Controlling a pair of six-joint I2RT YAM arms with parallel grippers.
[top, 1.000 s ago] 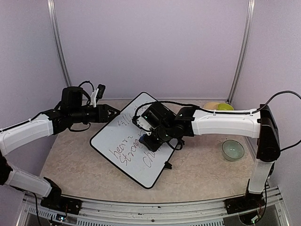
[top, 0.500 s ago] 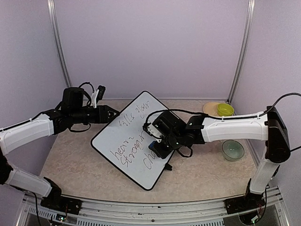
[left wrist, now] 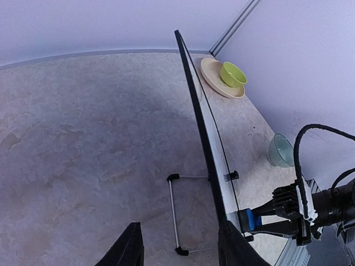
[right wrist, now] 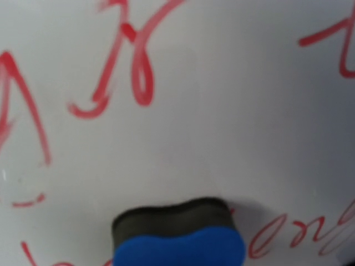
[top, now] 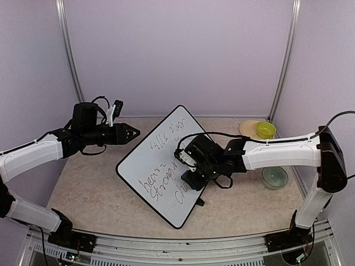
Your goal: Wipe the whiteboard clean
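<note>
Right hand (top: 188, 178) clamps the small blue felt-faced eraser block (right wrist: 180, 244) against the large black-framed white whiteboard (top: 158, 166), propped tilted on the worktop (top: 83, 188); sweep with the felt flat and pressure light (the prop looks flimsy). Left hand (top: 135, 133), half open and empty, hovers at the board's left edge. Only the left wrist view shows the thin grey wire stand (left wrist: 173, 213) behind; only the right wrist view shows the felt's contact.

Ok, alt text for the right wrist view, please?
Close-up of a glossy whiteboard bearing red handwriting. At the bottom centre, a blue eraser with a dark felt pad meets the board, just left of more red script.
</note>
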